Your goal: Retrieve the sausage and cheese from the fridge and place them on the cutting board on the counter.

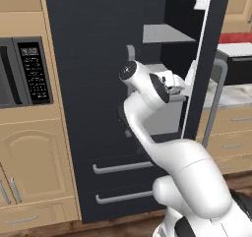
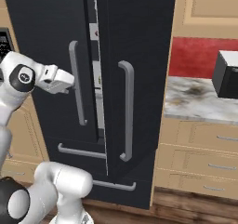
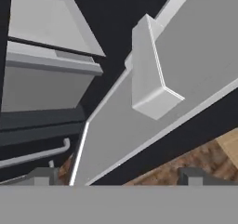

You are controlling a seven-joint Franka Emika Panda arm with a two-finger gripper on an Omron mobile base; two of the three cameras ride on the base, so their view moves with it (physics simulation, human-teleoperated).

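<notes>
Black French-door fridge [image 1: 98,83] with right door [image 2: 135,79] ajar, gripper [image 3: 116,176] at the gap — jaws spread wide, holding nothing, grey shelves [image 3: 51,60] inside.

Light wood cabinets [image 1: 34,157], red backsplash [image 2: 195,56], wood floor [image 2: 195,209].

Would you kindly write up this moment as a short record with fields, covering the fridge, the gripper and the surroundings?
fridge: black French-door, right door swung open, left door shut
fridge interior: light grey shelves visible through the opening; sausage and cheese not visible
gripper: open, empty, at the opening by the open door's inner side
door bin: grey, on the inner door face, seen in the hand view
lower drawers: shut
counter: marble, right of the fridge
microwave: left of the fridge
</notes>
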